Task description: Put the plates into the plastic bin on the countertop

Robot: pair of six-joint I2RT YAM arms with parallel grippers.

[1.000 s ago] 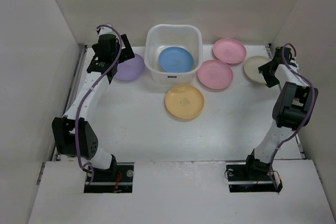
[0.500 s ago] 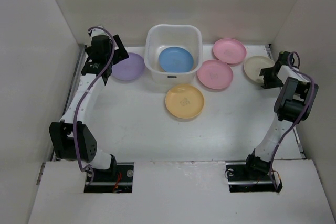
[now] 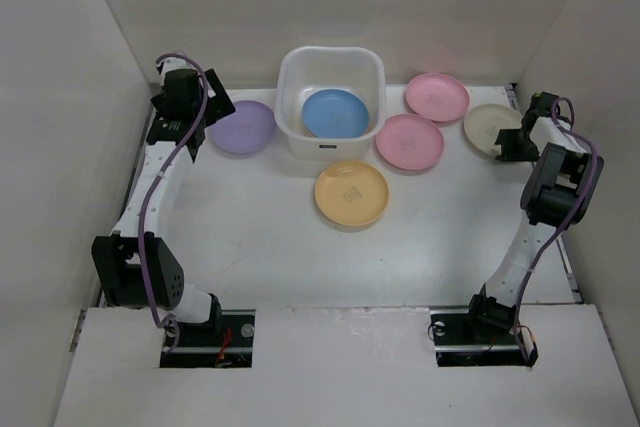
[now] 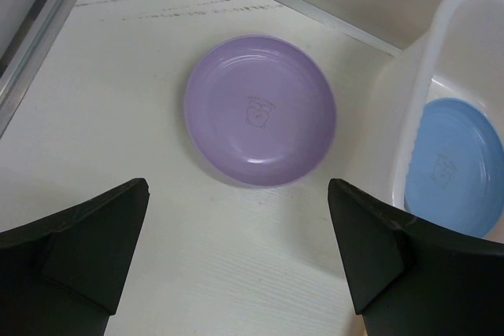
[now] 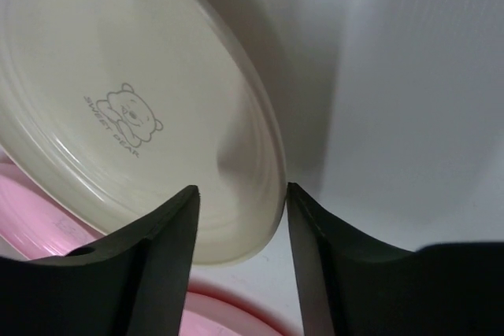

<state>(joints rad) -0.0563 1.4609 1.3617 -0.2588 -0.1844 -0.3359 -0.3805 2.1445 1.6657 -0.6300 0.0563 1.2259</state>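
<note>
Your left gripper (image 4: 236, 194) is sitting further left than a second ago, so the purple plate (image 3: 245, 127) is now lying fully uncovered just beside the plastic bin (image 3: 330, 51). The left jaws are hanging wide apart above that plate, holding nothing. Your right gripper (image 5: 240, 194) is reaching lower than before, over to the right edge of the cream plate (image 3: 488, 127). Its jaws are standing slightly parted, straddling that plate's rim without clamping it.

You are looking at six plates: one purple, one cream, one blue plate (image 3: 335, 113) lying flat inside the bin, one yellow-orange plate (image 3: 351, 193) in front of the bin, and two pink, the rear pink plate (image 3: 437, 96) and the front pink plate (image 3: 409, 141) left of it. There is one bin.

The plates are round, shallow and matte, and the cream one is showing a small bear print (image 5: 130, 120). The bin is white, translucent and squarish with rounded corners, sitting on the matte white countertop (image 3: 260, 237).
</note>
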